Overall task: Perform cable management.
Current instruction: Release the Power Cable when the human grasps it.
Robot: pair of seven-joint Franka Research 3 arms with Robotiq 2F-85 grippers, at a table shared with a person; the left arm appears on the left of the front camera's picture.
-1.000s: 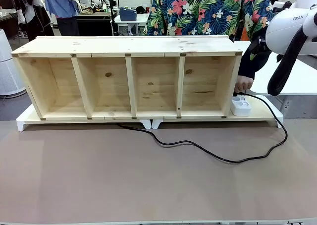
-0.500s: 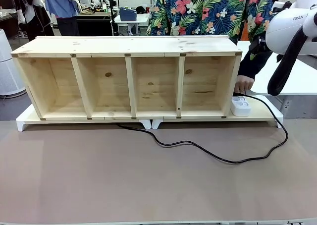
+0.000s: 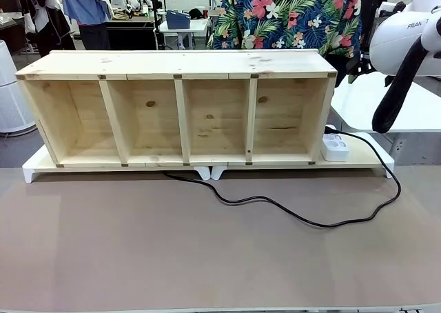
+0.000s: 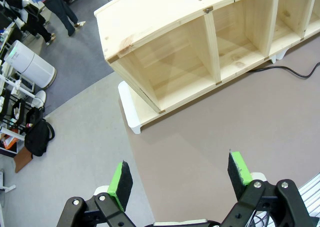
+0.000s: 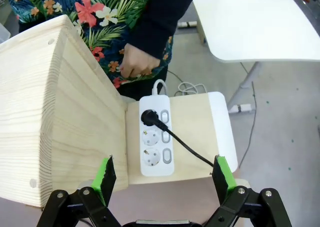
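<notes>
The cable (image 3: 303, 216), thin and glossy black, snakes over the brown mat from under the wooden shelf (image 3: 179, 109) round to the right. Its plug (image 5: 148, 117) sits in the far socket of a white power strip (image 5: 156, 136) beside the shelf's end, and a stretch of the cable (image 4: 300, 73) shows by the shelf's foot. My right gripper (image 5: 163, 177) hovers open above the strip, nothing between its green pads. High over the mat's left part, my left gripper (image 4: 183, 179) is open and empty. The person's hand (image 5: 136, 60) is drawn back behind the shelf.
The shelf with several open compartments stands on a white riser board (image 3: 358, 160) at the mat's far edge. A white side table (image 3: 386, 103) stands at the right. My right arm's white body (image 3: 406, 37) hangs at the upper right. The near mat (image 3: 207, 258) is bare.
The person's hand has pulled away from the power strip and stepped back behind the shelf. The cable and both arms have stayed put.
</notes>
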